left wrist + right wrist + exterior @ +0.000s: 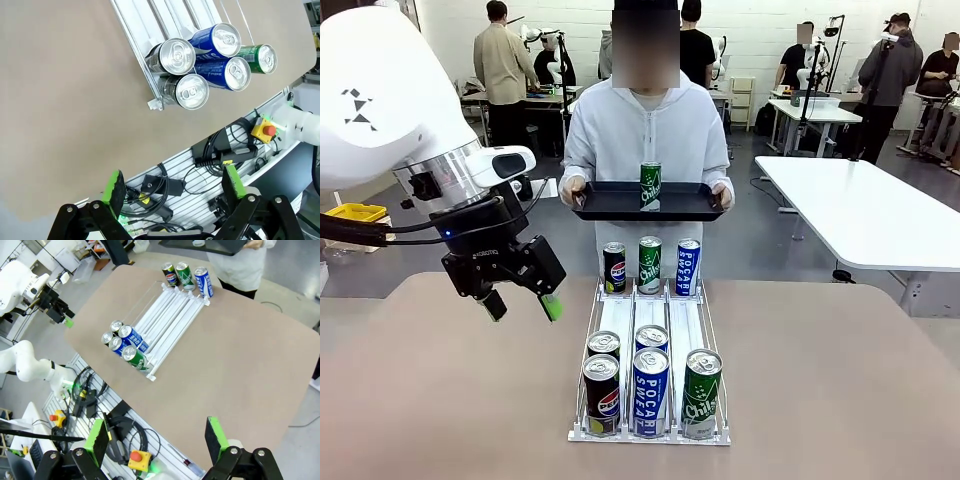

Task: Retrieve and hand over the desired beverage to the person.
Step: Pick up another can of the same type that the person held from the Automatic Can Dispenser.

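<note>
The person [645, 125] in a white hooded jacket stands at the table's far side, holding a flat black tray [600, 205] with both hands. A green can [650, 185] stands upright on the tray. On the table, a white wire rack [683, 325] holds beverage cans: a Pepsi [614, 267], a green can [650, 264] and a Pocari Sweat [688, 267] at its far end, several more at its near end [651, 390]. My left gripper [523, 303] hangs open and empty above the table, left of the rack. My right gripper [156, 434] is open and empty, high above the table's near edge.
From the left wrist, the near cans [200, 65] lie above my left gripper [173, 185], with cables and an emergency-stop button [265, 131] beyond the table edge. From the right wrist, the rack [165, 315] lies mid-table. A white table [860, 210] stands at back right.
</note>
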You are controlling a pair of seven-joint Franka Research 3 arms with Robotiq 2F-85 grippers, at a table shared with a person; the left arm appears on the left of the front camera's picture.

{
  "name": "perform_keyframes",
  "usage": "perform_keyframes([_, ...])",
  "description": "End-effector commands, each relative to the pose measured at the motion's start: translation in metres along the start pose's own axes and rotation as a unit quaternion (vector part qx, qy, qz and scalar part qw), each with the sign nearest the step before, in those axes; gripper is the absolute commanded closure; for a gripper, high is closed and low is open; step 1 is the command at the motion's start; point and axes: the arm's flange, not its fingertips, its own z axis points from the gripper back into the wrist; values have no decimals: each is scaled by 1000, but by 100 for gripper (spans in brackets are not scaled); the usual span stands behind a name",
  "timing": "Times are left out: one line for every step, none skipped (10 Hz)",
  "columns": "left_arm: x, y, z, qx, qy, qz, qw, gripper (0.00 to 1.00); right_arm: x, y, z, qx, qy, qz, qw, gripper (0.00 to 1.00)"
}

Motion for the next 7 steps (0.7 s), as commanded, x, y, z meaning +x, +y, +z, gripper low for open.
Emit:
perform_keyframes([1, -1, -4, 9, -7, 9, 1000, 0, 1, -1, 0, 11, -4, 7, 1000, 0])
perform_keyframes([1, -1, -4, 9, -7, 9, 1000, 0, 1, -1, 0, 11, -4, 7, 1000, 0])
perform_keyframes([1, -1, -4, 9, -7, 9, 1000, 0, 1, -1, 0, 11, -4, 7, 1000, 0])
perform_keyframes([0, 0, 0, 0, 0, 0, 1000, 0, 1, -1, 0, 11, -4, 7, 1000, 0])
perform_keyframes([-2, -20, -7, 29, -1, -15, 999, 0, 1, -1, 0, 11, -4, 7, 1000, 0])
perform_keyframes([-2, -40, -14, 58, 7, -12, 998, 0, 1, -1, 0, 11, -4, 7, 1000, 0])
perform_keyframes([-3, -60, -20, 87, 3, -6, 996, 0, 1, -1, 0, 11, -4, 7, 1000, 0])
